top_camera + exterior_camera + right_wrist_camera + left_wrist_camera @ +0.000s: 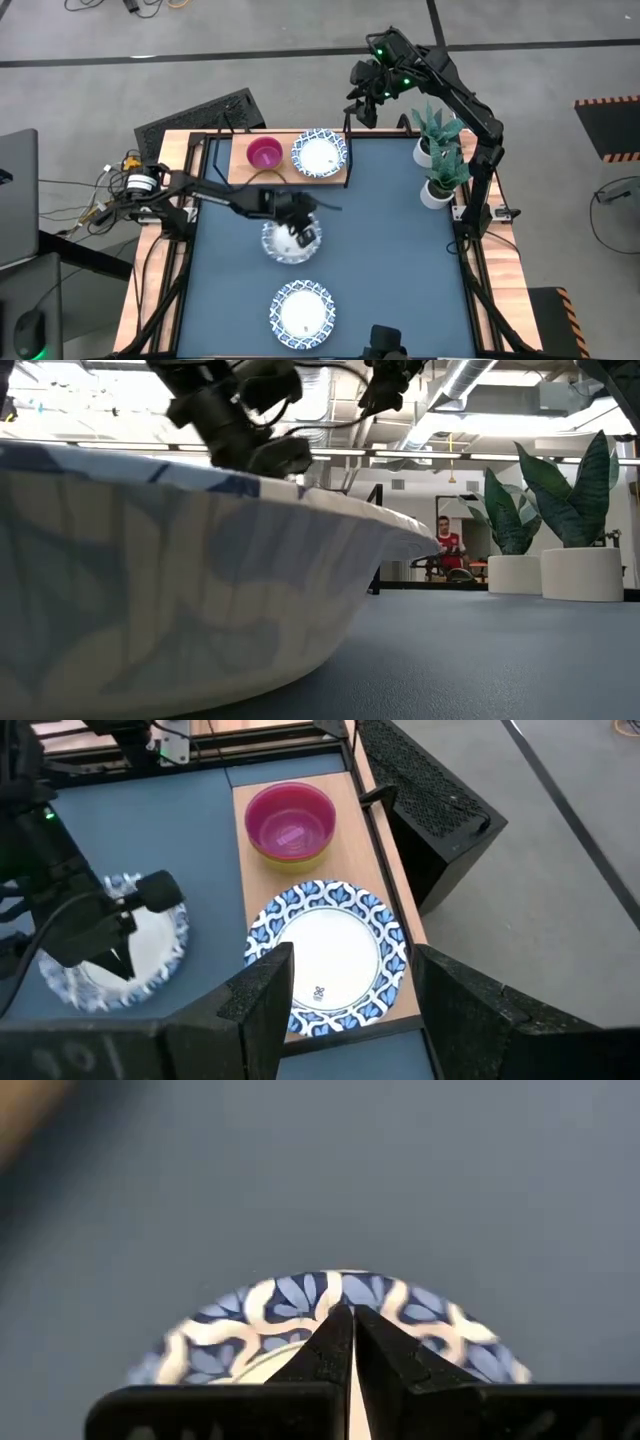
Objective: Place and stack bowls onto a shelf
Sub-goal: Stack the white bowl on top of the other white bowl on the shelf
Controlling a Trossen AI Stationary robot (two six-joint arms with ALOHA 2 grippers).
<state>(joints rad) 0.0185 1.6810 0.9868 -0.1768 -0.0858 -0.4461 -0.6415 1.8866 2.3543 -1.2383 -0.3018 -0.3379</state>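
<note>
Blue table (400, 250): shelf (240, 168) at 11 o'clock, carrying magenta bowl (264, 153) nested on yellow-green one, patterned bowl (319, 153) beside.

Centre patterned bowl (290, 240): left gripper (305, 232) pinching rim, fingers pressed together. Likely light, stiff, slippery; thin rim is best hold.

Third patterned bowl (302, 312) at 6 o'clock.

Right gripper (350, 985) spread, above shelf.

Only right wrist view reveals yellow-green bowl (290, 853).
</note>
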